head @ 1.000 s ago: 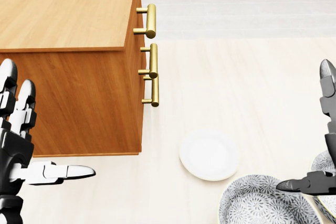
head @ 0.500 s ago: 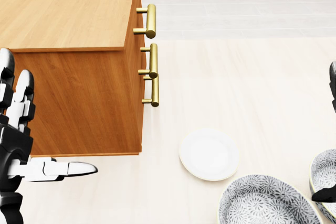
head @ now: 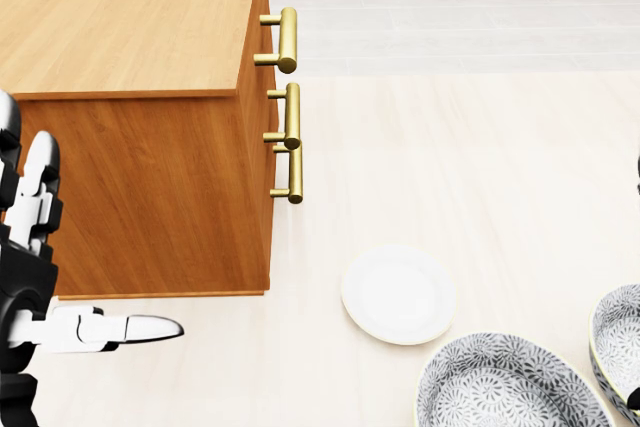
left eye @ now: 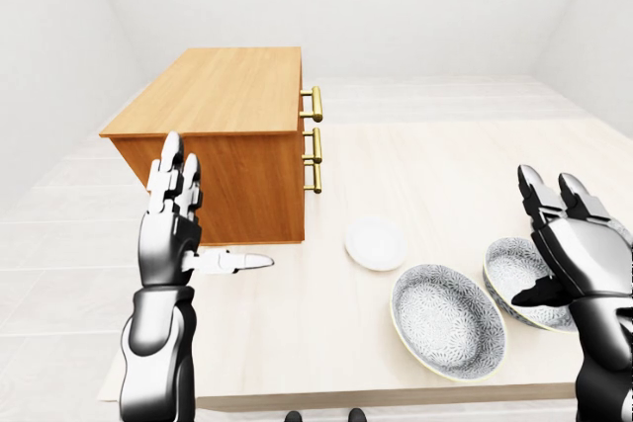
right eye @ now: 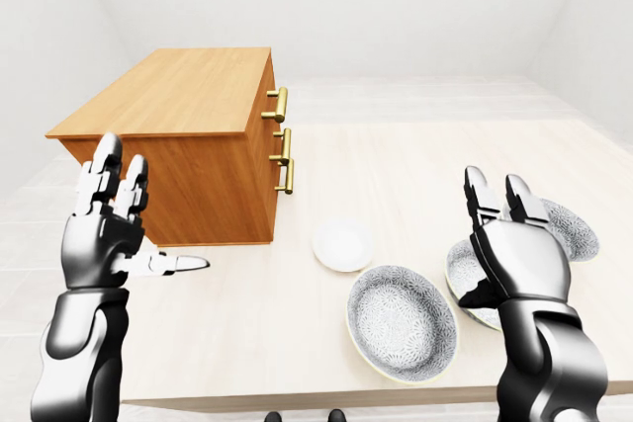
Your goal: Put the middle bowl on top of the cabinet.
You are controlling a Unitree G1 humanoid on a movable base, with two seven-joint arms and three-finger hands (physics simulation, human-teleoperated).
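Three grey patterned bowls stand in a row on the pale wooden table. The nearest, largest bowl is lower middle in the left-eye view. The middle bowl sits to its right, partly hidden by my right hand, which hovers open above it without touching. The far bowl shows beyond that hand. The wooden cabinet with gold handles stands at the left, its top bare. My left hand is raised and open beside the cabinet's near side.
A small white plate lies between the cabinet and the bowls. The table's near edge runs along the bottom of the left-eye view. White floor and walls surround the table.
My right hand has moved right and almost out of the head view. The left hand has drifted slightly left. Bowls, plate and cabinet have not moved.
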